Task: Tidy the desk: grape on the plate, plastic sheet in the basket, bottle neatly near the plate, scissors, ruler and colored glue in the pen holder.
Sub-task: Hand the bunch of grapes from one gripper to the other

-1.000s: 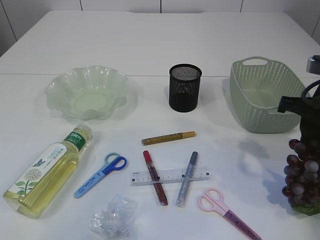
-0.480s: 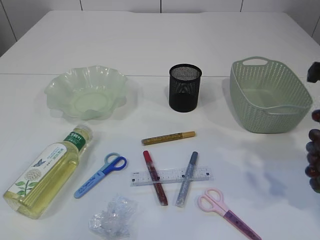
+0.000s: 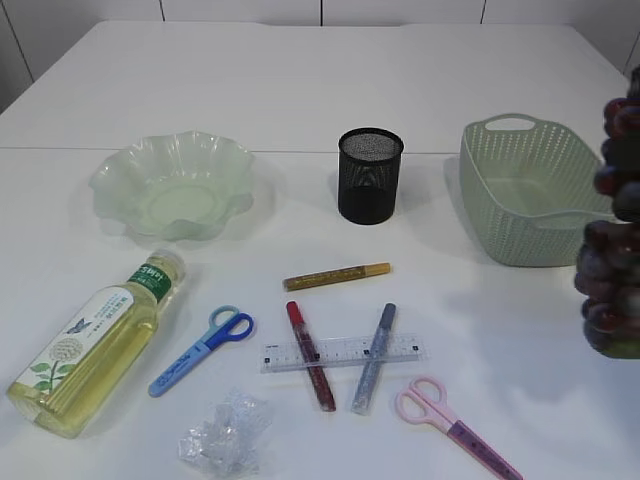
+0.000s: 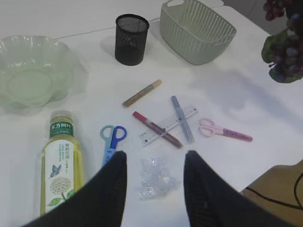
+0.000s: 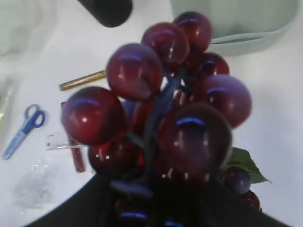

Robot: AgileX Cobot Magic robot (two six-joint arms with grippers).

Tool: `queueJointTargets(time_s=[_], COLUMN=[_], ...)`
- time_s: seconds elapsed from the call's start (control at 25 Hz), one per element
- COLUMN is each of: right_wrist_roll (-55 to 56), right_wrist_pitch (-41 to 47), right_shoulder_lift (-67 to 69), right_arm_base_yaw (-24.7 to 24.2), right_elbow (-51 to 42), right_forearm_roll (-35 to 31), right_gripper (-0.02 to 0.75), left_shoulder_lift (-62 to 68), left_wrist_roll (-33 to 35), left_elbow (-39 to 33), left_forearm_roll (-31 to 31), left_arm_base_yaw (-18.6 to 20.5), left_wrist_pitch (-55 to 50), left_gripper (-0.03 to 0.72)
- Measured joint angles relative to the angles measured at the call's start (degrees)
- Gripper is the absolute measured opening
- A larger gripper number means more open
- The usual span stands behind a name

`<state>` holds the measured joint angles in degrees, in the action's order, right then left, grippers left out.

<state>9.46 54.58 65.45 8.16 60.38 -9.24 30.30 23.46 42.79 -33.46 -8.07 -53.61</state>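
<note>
Grape bunch (image 3: 612,230) has risen since a second ago: then it hung low at the right edge beside the pink scissors, now it hangs in the air level with the basket (image 3: 520,200), right of it. The right gripper (image 5: 156,198) is clamped on the bunch at its top, the berries hanging below its jaws. The left gripper (image 4: 154,189) hovers with jaws apart and empty short of the crumpled plastic sheet (image 4: 155,177).

Hazards, judged:
- The plate (image 3: 175,185) lies well left of the basket, beyond the pen holder (image 3: 370,175). A low carry could topple the holder.
- The bunch dangles; a fast swing may shake it loose.
</note>
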Motion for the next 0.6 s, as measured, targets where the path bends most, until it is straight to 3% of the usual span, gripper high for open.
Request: queueJointTargets(time_s=[0.24,0.6], right_wrist_roll=[-14.99,-36.75], right_wrist_pitch=[-2.47,-2.16], right_shoulder_lift=[0.00,0.00], right_arm_base_yaw=[0.00,0.00], right_elbow=[0.00,0.00], right_forearm_roll=[-15.77,-41.50], right_gripper=[0.264,0.263], left_shoulder_lift=[5.59,18.85], left_wrist_roll=[9.64,35.41], left_elbow=[0.00,0.00], left_forearm_roll=[-5.22,-27.49], left_arm_base_yaw=[0.00,0.00], left_wrist_pitch=[2.18,2.98], left_gripper=[0.298,0.298])
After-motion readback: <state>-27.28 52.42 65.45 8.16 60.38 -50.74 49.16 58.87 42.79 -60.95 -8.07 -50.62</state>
